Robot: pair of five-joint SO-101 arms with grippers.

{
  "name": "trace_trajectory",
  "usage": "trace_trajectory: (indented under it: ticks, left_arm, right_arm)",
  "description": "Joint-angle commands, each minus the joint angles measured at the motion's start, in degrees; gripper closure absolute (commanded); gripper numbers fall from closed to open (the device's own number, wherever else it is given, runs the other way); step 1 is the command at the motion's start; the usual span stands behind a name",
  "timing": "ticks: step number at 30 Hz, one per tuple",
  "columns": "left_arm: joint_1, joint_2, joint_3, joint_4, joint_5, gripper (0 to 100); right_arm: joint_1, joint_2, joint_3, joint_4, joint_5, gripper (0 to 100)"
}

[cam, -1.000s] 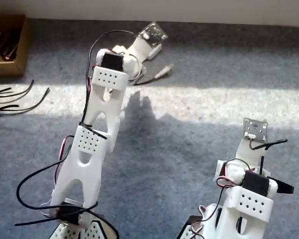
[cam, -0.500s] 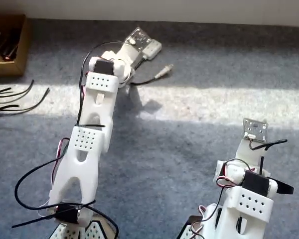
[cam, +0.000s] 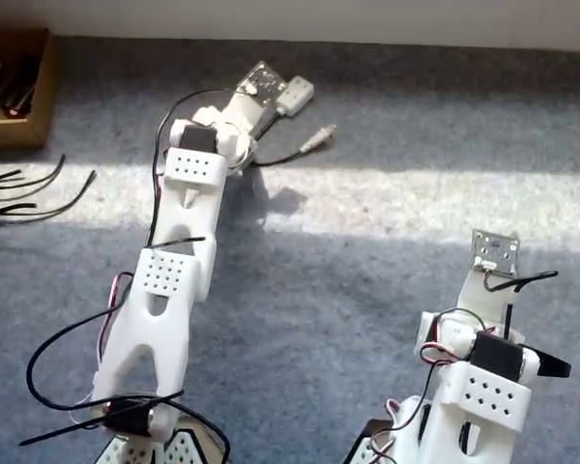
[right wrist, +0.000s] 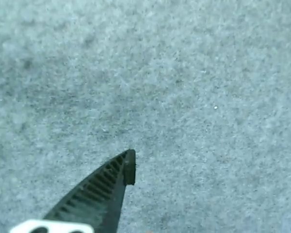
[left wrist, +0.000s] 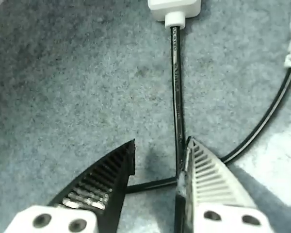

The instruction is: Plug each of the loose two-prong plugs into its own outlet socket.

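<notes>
While the left gripper [left wrist: 160, 144] gapes empty over the black cable [left wrist: 176, 87], it should centre on the white plug [left wrist: 175, 7] before closing.

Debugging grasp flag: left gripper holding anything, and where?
Nothing held. The left gripper is open; the black cable from the white plug lies between its fingers, against the white one, unclamped.
</notes>
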State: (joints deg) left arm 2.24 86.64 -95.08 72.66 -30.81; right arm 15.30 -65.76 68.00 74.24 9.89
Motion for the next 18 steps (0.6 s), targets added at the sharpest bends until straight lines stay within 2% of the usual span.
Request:
trace_trajectory:
  ticks: [1,4,6,10,14,18]
  left_arm:
    - [0.0,0.5,0.1,-0.4,0.0,75]
    - [-0.1,0.7,0.1,-0.4,0.2,67]
    - [0.0,0.9,0.5,-0.3,0.0,67]
    - [0.7,1.0,0.6,0.1,0.0,75]
    - [1.4,1.1,0.6,1.3,-0.4,87]
    - [2.5,1.0,0.6,4.8,-9.8,98]
  right_arm:
    - [0.7,0.1,-1.6,0.7,1.5,33.2]
    - [0.5,0.1,-0.4,0.8,2.2,33.2]
    - [0.5,0.1,-0.3,0.8,2.2,33.2]
    - [0.5,0.1,-0.3,0.8,2.2,33.2]
    - [0.5,0.1,-0.3,0.8,2.2,33.2]
    - [0.5,0.1,-0.3,0.8,2.2,33.2]
